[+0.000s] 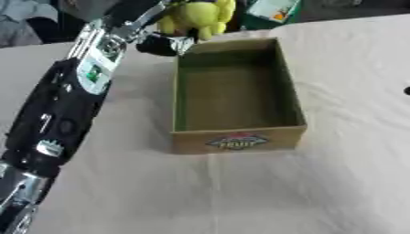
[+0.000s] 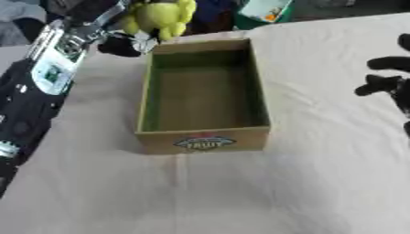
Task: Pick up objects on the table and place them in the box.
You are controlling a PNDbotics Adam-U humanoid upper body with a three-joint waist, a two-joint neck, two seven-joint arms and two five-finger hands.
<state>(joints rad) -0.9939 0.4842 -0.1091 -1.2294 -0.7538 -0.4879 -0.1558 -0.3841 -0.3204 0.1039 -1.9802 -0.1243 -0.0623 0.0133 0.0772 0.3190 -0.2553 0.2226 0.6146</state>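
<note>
An open cardboard box (image 1: 238,140) with a coloured label on its front wall stands mid-table, and nothing lies inside it. A yellow plush toy (image 1: 197,16) is just past the box's far left corner. My left arm reaches up the left side of the view. My left hand (image 1: 159,44) is at the toy's lower left, its dark fingers curled against the toy. My right hand (image 2: 387,78) shows blurred at the right edge of the right eye view, well right of the box, with fingers spread and holding nothing.
A cream cloth (image 1: 240,192) covers the table. Past the far edge lie a green and white packet (image 1: 273,9) and dark and grey clutter (image 1: 24,23).
</note>
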